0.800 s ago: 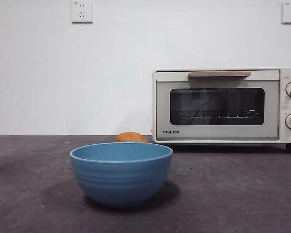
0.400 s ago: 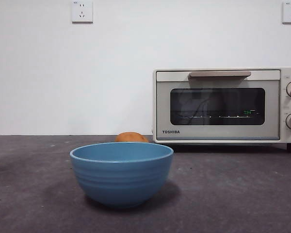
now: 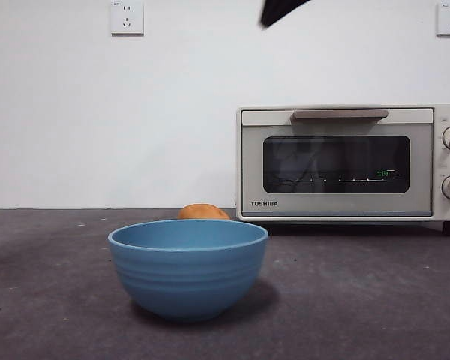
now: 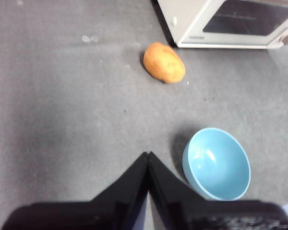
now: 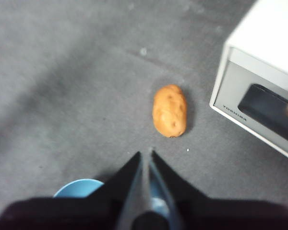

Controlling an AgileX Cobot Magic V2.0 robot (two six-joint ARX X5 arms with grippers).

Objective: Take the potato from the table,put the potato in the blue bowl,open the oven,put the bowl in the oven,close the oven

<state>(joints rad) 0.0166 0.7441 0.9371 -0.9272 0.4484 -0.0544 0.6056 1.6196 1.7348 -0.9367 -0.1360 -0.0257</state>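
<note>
So the potato sits on the table between blue bowl and oven. Both grippers hover with jaws closed, empty. Looks firm, smooth, maybe slippery, so I'd pinch its narrow middle.

Bowl: on table, in front.
Potato: on table, behind bowl, beside oven's left corner.
Oven: back right.
</note>
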